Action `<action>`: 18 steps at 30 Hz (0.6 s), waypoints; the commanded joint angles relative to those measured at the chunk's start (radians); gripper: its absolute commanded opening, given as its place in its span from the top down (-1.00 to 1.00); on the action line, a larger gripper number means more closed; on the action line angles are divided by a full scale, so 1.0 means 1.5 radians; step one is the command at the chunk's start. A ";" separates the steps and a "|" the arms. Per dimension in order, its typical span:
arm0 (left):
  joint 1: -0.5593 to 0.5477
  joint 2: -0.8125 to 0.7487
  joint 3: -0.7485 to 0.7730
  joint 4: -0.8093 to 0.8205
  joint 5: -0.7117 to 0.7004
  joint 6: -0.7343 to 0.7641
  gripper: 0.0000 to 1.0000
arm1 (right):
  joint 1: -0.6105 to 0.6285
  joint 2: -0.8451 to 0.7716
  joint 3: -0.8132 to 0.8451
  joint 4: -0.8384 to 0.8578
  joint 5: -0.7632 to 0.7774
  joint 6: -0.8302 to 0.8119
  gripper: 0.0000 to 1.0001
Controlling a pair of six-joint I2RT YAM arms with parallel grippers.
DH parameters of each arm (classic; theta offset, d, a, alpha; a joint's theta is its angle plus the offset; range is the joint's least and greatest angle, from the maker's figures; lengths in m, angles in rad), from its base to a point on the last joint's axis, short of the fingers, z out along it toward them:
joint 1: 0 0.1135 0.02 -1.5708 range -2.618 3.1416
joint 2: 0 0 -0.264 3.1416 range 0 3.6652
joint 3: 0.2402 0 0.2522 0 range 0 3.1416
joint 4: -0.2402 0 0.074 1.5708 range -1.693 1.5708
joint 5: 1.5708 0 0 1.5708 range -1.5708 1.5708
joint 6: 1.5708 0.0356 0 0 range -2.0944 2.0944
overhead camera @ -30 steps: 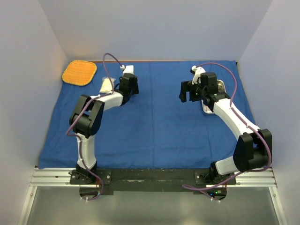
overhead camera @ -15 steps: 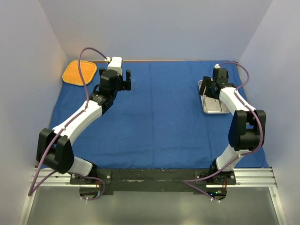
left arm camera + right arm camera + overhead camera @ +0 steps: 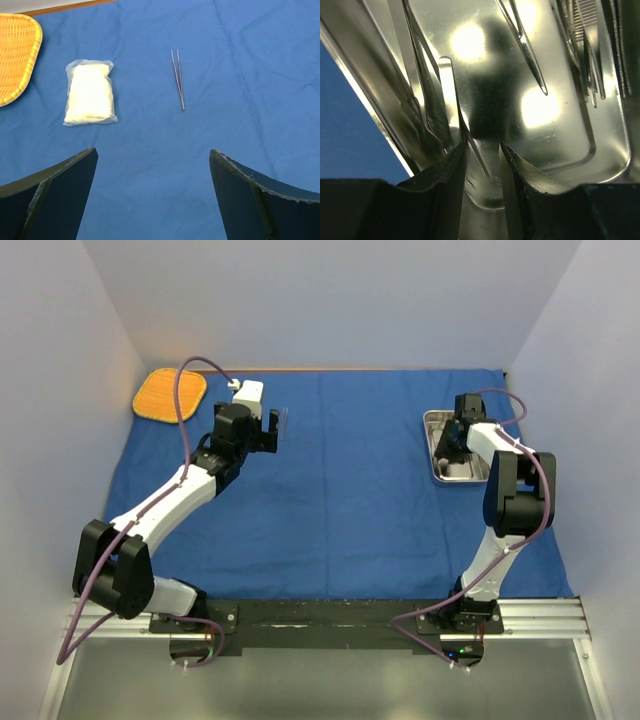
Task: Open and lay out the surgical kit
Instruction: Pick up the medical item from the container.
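The blue cloth (image 3: 340,500) lies spread flat over the table. On it, in the left wrist view, lie a white gauze pack (image 3: 90,92) and slim forceps (image 3: 177,79). My left gripper (image 3: 152,155) hovers wide open and empty short of both. The steel tray (image 3: 437,416) sits at the far right. My right gripper (image 3: 481,150) is down inside the tray (image 3: 555,115). Its jaws are narrowed, with a gap left. A thin metal instrument (image 3: 479,155) runs between them against the left finger (image 3: 451,165). Other pointed instruments (image 3: 535,70) lie further in.
An orange woven mat (image 3: 170,394) lies on the cloth at the far left corner, also at the left edge of the left wrist view (image 3: 15,55). White walls close in the table on three sides.
My left gripper opened wide, and the arm now stretches out above the gauze and forceps. My right gripper went from above the cloth down into the tray, its jaws narrowing.
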 commanded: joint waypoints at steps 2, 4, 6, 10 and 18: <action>-0.003 -0.016 -0.008 0.022 0.005 0.023 -1.00 | 0.002 0.002 0.038 0.010 -0.046 0.000 0.26; -0.003 -0.016 -0.011 0.022 0.006 0.022 -1.00 | 0.001 0.005 0.039 0.010 -0.056 -0.001 0.26; -0.004 -0.015 -0.012 0.023 0.011 0.021 -1.00 | 0.003 0.009 0.039 0.010 -0.065 -0.002 0.26; -0.004 -0.014 -0.013 0.023 0.017 0.019 -1.00 | 0.003 0.020 0.041 0.008 -0.067 -0.009 0.27; -0.003 -0.014 -0.015 0.023 0.021 0.018 -1.00 | 0.006 0.067 0.051 -0.033 -0.044 -0.026 0.34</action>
